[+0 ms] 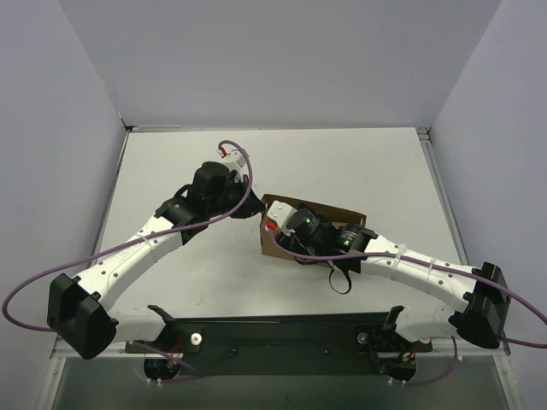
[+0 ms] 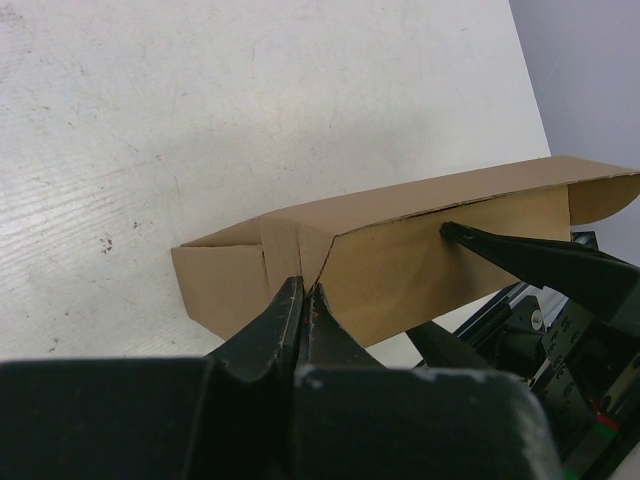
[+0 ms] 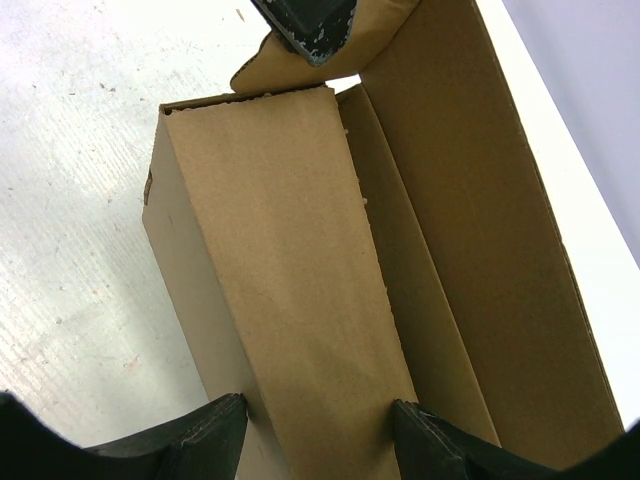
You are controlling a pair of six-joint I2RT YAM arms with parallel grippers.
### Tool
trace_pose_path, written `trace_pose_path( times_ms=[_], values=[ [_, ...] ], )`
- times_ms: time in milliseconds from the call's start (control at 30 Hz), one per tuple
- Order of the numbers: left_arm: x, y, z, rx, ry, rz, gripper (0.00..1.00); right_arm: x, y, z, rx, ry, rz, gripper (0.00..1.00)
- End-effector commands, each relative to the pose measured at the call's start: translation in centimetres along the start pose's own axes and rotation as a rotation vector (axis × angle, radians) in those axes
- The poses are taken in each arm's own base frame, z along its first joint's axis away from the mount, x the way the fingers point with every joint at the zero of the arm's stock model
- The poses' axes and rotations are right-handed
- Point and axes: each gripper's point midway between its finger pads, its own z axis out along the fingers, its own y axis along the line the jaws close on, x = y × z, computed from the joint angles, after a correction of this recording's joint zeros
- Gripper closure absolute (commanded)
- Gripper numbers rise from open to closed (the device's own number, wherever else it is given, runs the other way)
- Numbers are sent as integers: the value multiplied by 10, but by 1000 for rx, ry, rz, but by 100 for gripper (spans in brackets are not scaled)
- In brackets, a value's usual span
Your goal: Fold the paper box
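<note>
Brown paper box point(image 3: 300, 300) gripped in right end effector point(image 3: 318, 408); clenched left end effector point(image 2: 305, 292) at its end.

A scuffed white table point(image 1: 359, 171) stands enclosed by plain grey walls point(image 1: 282, 60)

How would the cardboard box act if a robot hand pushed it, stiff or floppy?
The cardboard box probably stays fairly stiff, since its long walls stand straight. Its flaps would likely bend at the creases, like the curled end flap. It is thin and hollow, so it probably feels light and slides easily on the white table.
</note>
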Motion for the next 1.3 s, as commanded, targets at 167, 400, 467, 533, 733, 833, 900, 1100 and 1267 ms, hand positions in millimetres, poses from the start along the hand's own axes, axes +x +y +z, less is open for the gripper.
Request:
trace_pose_path(
  times_ms=[167, 400, 467, 533, 733, 833, 900, 1100, 1267],
  values=[
    [-17, -43, -15, 146, -42, 10, 100, 31, 24, 4, -83, 102, -9, 42],
    [8, -13, -9, 51, 12, 48, 100, 32, 23, 4, -76, 102, -7, 43],
    [17, -3, -9, 27, 26, 59, 100, 32, 22, 4, -71, 105, -6, 42],
    [28, 4, -8, 15, 44, 56, 100, 32, 22, 3, -68, 102, -5, 43],
    [53, 18, -3, -29, 96, 91, 100, 31, 20, 2, -63, 93, -1, 43],
    [63, 26, 0, -75, 114, 116, 100, 30, 19, 2, -59, 90, 1, 43],
    [72, 32, 0, -111, 136, 134, 100, 31, 19, 2, -56, 90, 1, 43],
    [79, 52, -2, -233, 136, 177, 100, 33, 19, 2, -51, 96, -1, 43],
    [73, 49, -4, -235, 106, 195, 100, 32, 17, 1, -47, 91, 4, 43]
  ],
)
